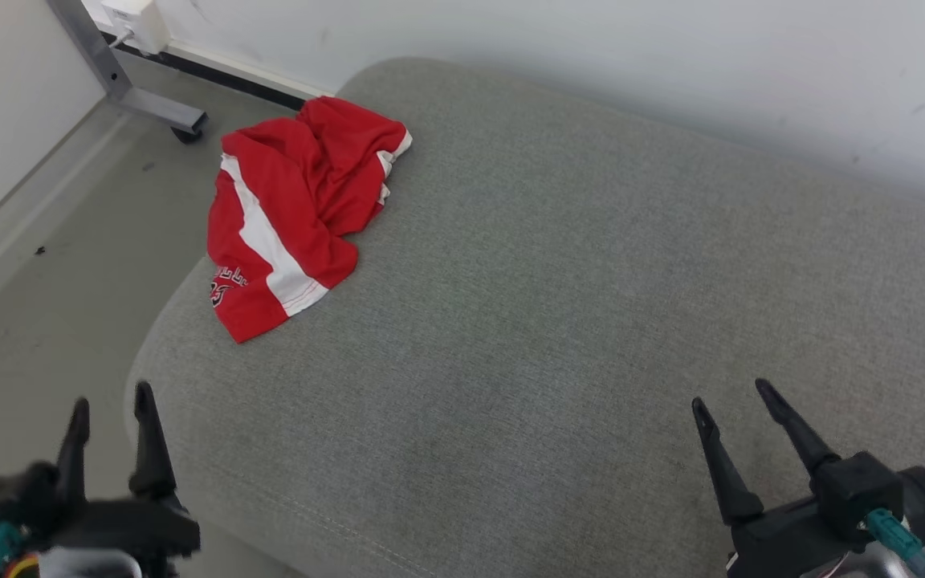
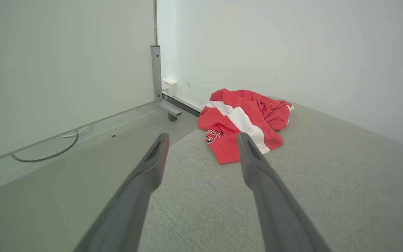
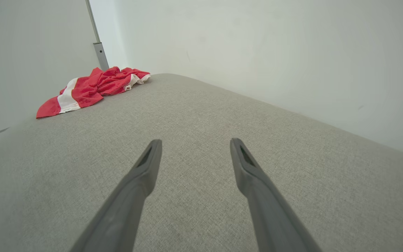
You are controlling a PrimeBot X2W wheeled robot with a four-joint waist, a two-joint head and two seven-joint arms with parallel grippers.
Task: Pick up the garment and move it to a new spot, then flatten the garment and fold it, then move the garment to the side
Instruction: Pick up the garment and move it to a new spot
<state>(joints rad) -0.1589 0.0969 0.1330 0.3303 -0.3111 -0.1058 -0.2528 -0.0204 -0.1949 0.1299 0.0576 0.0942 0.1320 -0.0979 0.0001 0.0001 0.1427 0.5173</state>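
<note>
At the bottom left of the head view, the left gripper (image 1: 112, 399) points its two dark fingers up the frame. They are spread wide and grip no cloth. It hangs at the near left edge of the grey cushion (image 1: 551, 337), partly over the pale floor (image 1: 45, 305). At the bottom right, the right gripper (image 1: 729, 393) is just as wide, its fingers leaning up and a little left above the near part of the cushion. In the right wrist view those fingers frame plain grey weave in the lower middle of the frame.

Further up, the cushion runs broad and flat across the centre of the head view, with a rounded left edge. The garment (image 1: 286, 209) lies in the upper left, on the far left corner of the cushion. It is a crumpled red heap with a broad white stripe and dark lettering near its lower hem. Its lowest corner lies flat inside the rounded edge. It is well apart from both grippers and nearer the left one. In the left wrist view it sits just right of centre, above the fingertips.

Beyond it, at the top left, a grey metal leg (image 1: 121, 80) with a dark caster stands on the floor. A white box (image 1: 137, 24) sits at the foot of the white wall (image 1: 591, 48), which crosses the top of the frame. In the left wrist view a dark cable (image 2: 47, 154) curls along the skirting at mid left
</note>
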